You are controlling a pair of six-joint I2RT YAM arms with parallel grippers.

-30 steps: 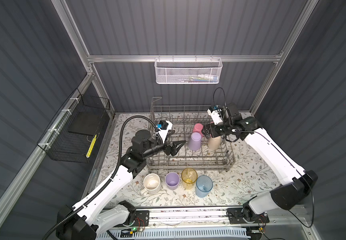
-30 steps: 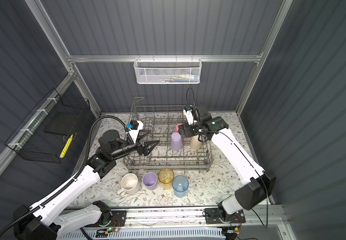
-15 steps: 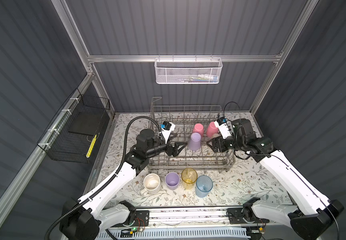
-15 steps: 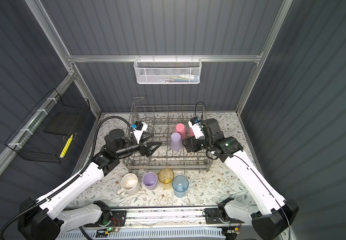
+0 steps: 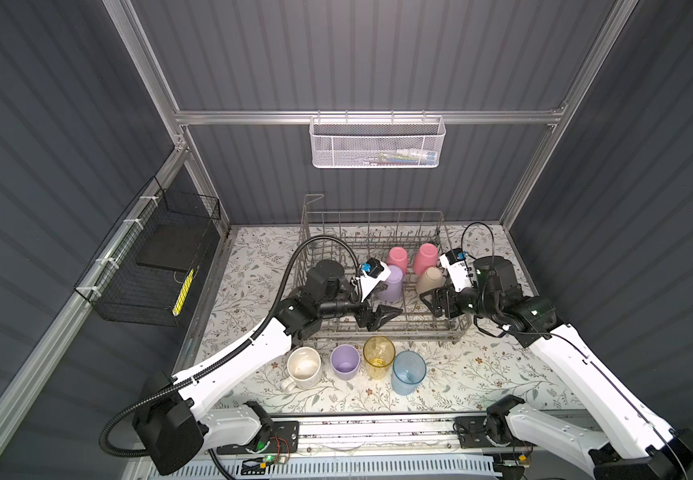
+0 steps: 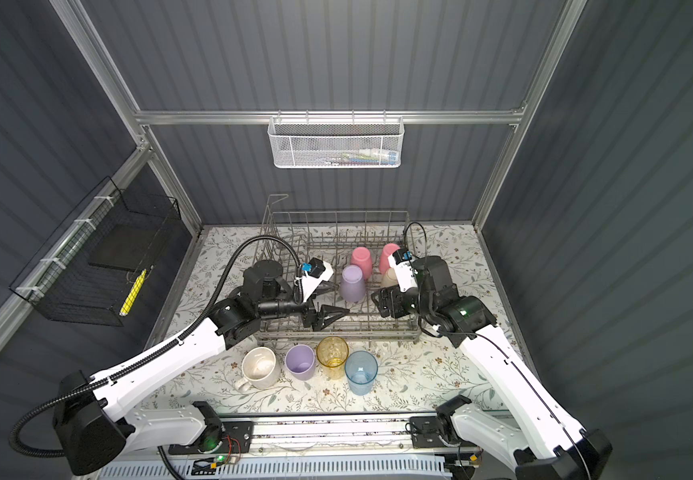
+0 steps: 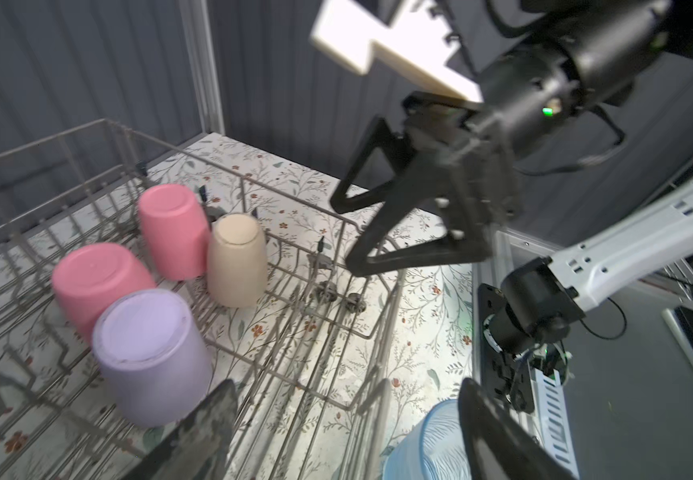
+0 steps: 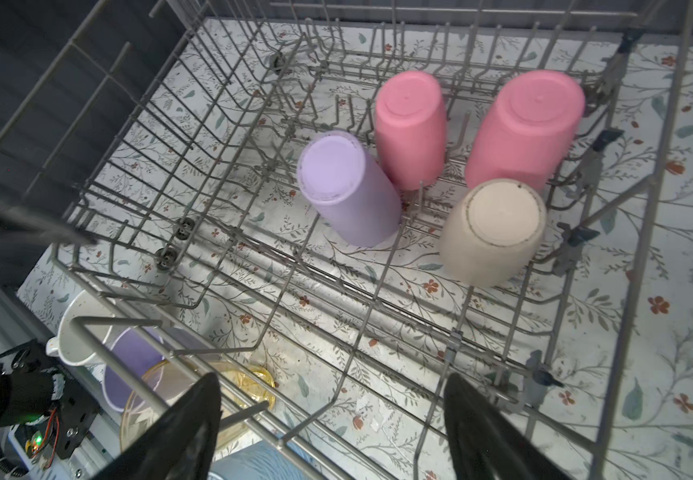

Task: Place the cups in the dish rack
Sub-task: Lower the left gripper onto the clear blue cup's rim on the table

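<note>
Here, four cups stand mouth-down in the right half of the dish rack: a pink cup and another pink cup at the back, a lilac cup and a beige cup in front of them. Four others stand upright on the floral table just before the rack's front rail: a speckled mug, a second lilac cup, a yellow tumbler and a blue tumbler. The left gripper hangs over the rack's front middle, fingers spread and empty; the right gripper, likewise spread with nothing between its fingers, hovers above the front right part, near the beige cup
</note>
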